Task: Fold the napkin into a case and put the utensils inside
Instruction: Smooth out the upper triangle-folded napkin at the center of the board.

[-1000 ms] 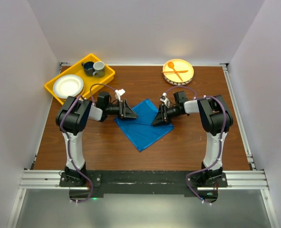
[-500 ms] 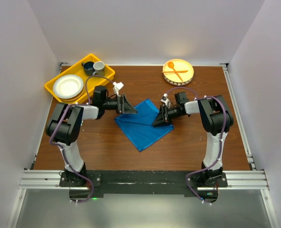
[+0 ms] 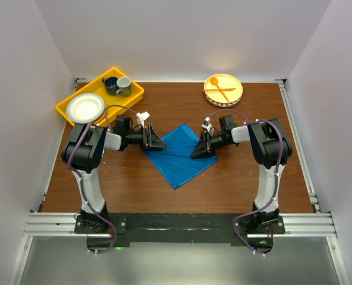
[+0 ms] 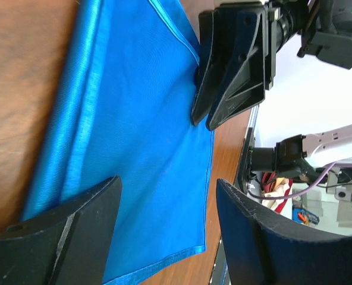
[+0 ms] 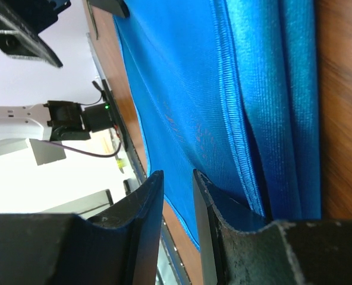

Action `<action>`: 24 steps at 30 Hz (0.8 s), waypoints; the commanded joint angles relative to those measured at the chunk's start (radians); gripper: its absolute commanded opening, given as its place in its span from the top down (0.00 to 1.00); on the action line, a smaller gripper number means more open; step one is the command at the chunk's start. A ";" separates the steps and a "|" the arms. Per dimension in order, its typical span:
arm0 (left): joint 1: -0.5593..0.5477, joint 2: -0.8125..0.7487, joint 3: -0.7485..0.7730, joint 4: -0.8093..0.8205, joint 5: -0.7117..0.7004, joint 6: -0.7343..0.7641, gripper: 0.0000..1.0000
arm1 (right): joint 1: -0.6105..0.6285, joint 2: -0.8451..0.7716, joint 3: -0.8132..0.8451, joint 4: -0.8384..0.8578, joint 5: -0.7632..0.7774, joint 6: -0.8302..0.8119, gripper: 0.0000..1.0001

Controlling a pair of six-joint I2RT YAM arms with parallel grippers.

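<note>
**At mid-table: blue napkin (image 3: 179, 157) between two grippers**

On the brown table (image 3: 134, 184) we see the napkin lying flat as a diamond, a fold line running across it and one corner pointing toward the arm bases. The left gripper (image 3: 158, 142) is at the cloth's left edge. In its wrist view we see its jaws standing wide, with nothing between them and the blue cloth below. The right gripper (image 3: 195, 151) is at the napkin's right corner. Its jaws are narrow and its tips are on the cloth, which bunches into a small ridge beside one finger. We cannot tell whether it pinches the fabric or only presses on it.

At the back left, a yellow tray (image 3: 106, 98) holds a white plate (image 3: 85, 108), a dark blue mug (image 3: 110, 84) and a grey cup (image 3: 123, 85). At the back right, a round yellow plate (image 3: 232, 83) carries an orange spoon (image 3: 214, 80) and an orange fork (image 3: 220, 89), crossed over each other.
</note>
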 commanded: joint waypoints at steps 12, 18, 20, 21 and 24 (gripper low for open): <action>0.024 -0.015 0.020 -0.038 -0.035 0.112 0.29 | -0.018 -0.016 -0.001 -0.096 0.089 -0.083 0.64; -0.077 -0.185 0.030 -0.083 0.005 0.136 0.31 | 0.046 -0.188 0.019 -0.035 0.058 0.029 0.59; -0.106 -0.224 0.017 -0.074 -0.026 0.095 0.32 | 0.065 -0.226 0.005 0.015 0.075 0.118 0.54; -0.135 -0.230 0.000 -0.038 -0.035 0.074 0.32 | 0.081 -0.231 -0.001 0.072 0.080 0.150 0.53; -0.175 -0.213 -0.029 0.063 -0.066 -0.030 0.29 | 0.112 -0.206 0.001 0.118 0.104 0.219 0.44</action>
